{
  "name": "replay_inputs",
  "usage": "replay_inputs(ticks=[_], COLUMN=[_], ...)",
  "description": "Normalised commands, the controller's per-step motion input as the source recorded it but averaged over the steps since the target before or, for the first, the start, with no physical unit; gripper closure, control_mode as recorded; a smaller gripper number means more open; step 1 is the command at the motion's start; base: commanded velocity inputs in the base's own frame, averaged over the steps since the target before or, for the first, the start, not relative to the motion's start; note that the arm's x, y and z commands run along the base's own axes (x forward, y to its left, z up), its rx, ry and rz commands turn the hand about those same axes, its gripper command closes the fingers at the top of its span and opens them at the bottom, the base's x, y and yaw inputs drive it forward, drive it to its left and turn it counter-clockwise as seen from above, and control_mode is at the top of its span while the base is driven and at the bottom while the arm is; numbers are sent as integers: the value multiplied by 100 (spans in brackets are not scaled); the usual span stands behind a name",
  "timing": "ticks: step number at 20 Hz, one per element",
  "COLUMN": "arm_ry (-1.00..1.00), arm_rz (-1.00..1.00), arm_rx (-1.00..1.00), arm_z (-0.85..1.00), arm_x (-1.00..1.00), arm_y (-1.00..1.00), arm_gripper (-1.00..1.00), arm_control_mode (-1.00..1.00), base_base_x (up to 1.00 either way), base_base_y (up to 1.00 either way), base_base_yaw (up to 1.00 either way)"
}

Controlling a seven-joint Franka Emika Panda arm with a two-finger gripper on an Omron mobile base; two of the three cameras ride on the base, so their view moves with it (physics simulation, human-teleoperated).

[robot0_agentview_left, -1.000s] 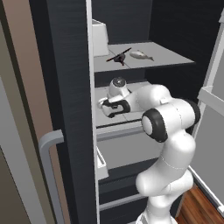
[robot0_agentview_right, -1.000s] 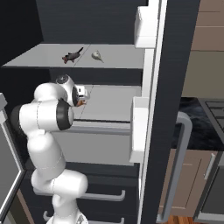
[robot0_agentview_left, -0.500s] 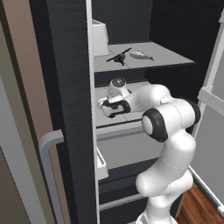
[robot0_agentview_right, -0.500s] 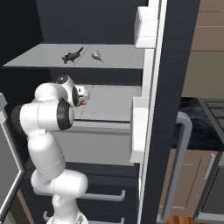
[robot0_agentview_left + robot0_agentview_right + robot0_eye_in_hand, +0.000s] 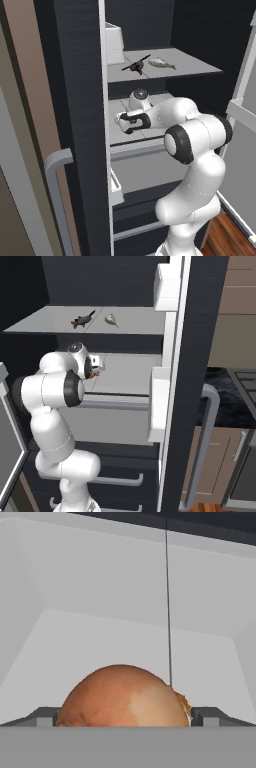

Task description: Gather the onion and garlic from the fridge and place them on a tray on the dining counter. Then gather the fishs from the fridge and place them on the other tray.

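Inside the open fridge (image 5: 80, 100), on the middle shelf (image 5: 125, 373), the onion (image 5: 122, 697) sits between the gripper (image 5: 95, 367)'s jaws, clamped; gathering it appears underway; next, lifting it out.

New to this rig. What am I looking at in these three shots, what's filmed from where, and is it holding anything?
It is a rendered kitchen. A white robot arm on a driving base reaches into an open black fridge.

Two shots come from cameras on the base, behind the arm to its left and right. The third looks along the hand.

On the upper shelf lie a silver fish and a darker fish.

The hand is at the lower shelf. In the hand view the onion sits between the two fingertips. It looks gripped.
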Motion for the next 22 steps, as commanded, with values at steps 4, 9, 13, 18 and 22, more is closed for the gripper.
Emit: replay_inputs(ticks=[4, 9, 13, 18, 22], arm_ry=[0, 2, -1, -2, 0], arm_rz=[0, 1, 0, 0, 0], arm_rx=[0, 0, 0, 0, 2], arm_z=[-29, -34, -13, 20, 39], arm_x=[0, 0, -11, -57, -74], arm_y=[-9, -3, -1, 0, 0], arm_gripper=[-100, 100, 100, 100, 100], arm_control_mode=[-100, -100, -100, -100, -100], base_base_x=[0, 0, 0, 0, 0], base_base_y=[0, 0, 0, 0, 0], base_base_yaw=[0, 0, 0, 0, 0])
